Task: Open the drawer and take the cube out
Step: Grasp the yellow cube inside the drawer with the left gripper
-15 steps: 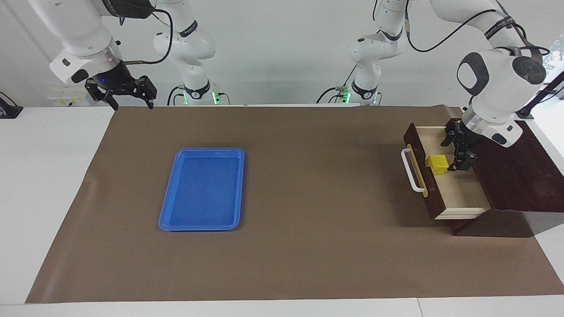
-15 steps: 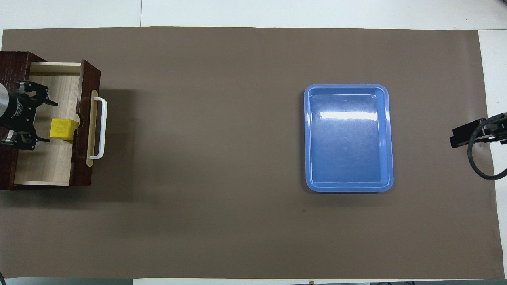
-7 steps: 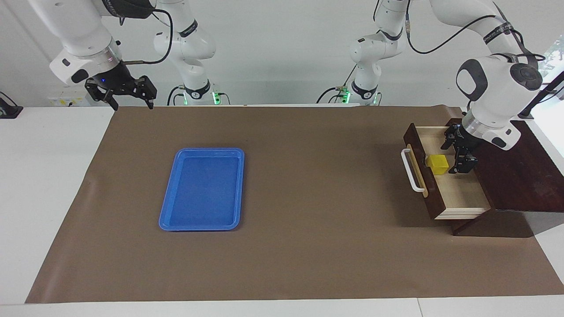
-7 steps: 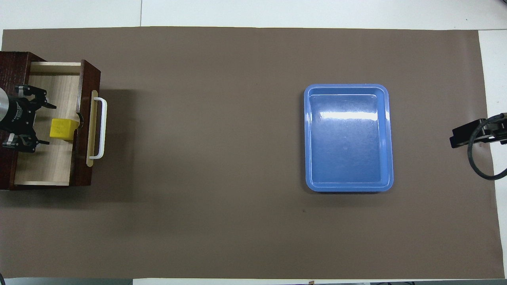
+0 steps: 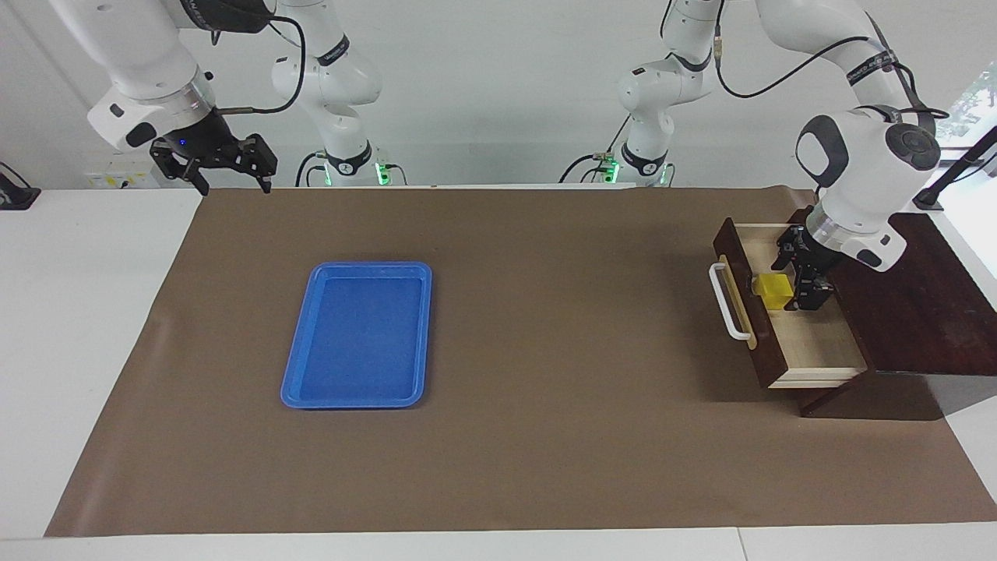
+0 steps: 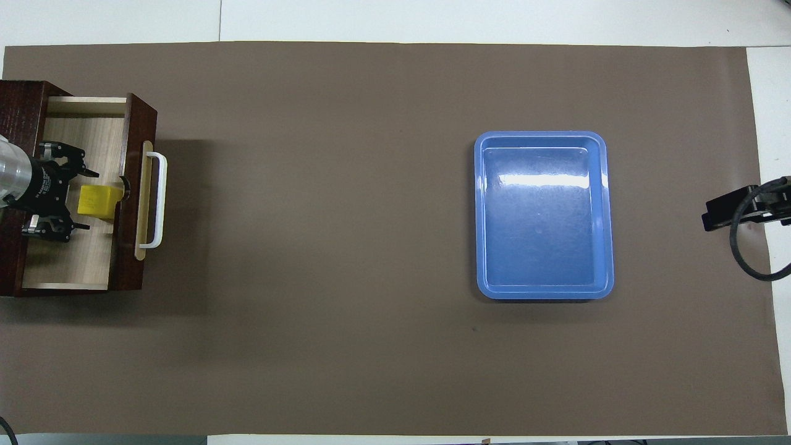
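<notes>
The drawer (image 5: 818, 343) (image 6: 74, 259) stands pulled out of its dark wooden box (image 5: 919, 312), white handle (image 5: 724, 304) toward the table's middle. Inside it, the yellow cube (image 5: 773, 290) (image 6: 102, 203) rests against the drawer's front panel. My left gripper (image 5: 796, 279) (image 6: 86, 199) reaches down into the drawer, open, one finger on each side of the cube's box-side end, with small gaps showing. My right gripper (image 5: 214, 167) hangs open in the air over the mat's edge at the right arm's end, holding nothing.
A blue tray (image 5: 354, 269) (image 6: 544, 136) with nothing in it lies on the brown mat (image 5: 545, 351) toward the right arm's end. The drawer's side walls and front panel close in around the left gripper.
The left gripper has moved inside the drawer toward the cube, so its fingers now flank it, and they have narrowed slightly. The right arm has not moved.
</notes>
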